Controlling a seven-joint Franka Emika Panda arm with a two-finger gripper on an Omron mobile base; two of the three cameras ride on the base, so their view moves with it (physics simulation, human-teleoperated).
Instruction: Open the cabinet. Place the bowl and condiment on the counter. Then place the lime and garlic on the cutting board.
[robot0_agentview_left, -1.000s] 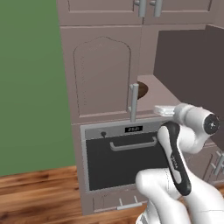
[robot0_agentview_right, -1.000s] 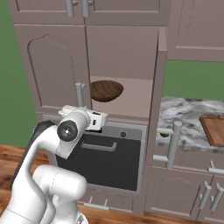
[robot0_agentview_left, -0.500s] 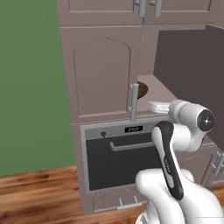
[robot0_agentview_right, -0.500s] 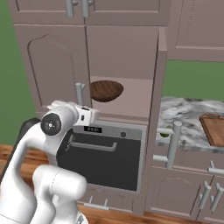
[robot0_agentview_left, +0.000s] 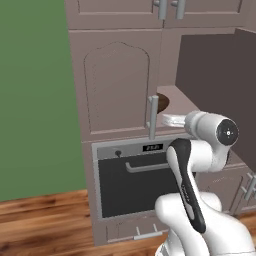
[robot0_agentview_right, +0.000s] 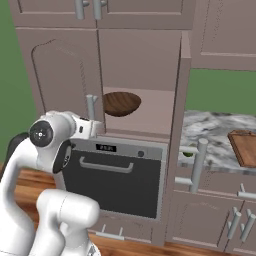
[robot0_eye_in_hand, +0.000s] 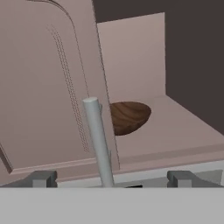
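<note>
Over the last second the white arm's hand is drawn leftward and back across the front of the tall taupe-brown cabinet (robot0_agentview_right: 135, 70). Its arched door (robot0_agentview_left: 117, 87) is seen still shut, so the first step is judged not yet done. The gripper (robot0_eye_in_hand: 111, 178) is seen with its fingers (robot0_eye_in_hand: 41, 178) spread wide and empty, the grey bar handle (robot0_eye_in_hand: 98, 140) rising between them. The wide dark-brown wooden bowl (robot0_agentview_right: 121, 103) is left on the cabinet shelf (robot0_eye_in_hand: 170, 131), untouched. The reddish-brown cutting board (robot0_agentview_right: 243, 148) lies on the marble tabletop (robot0_agentview_right: 210, 142), well apart.
</note>
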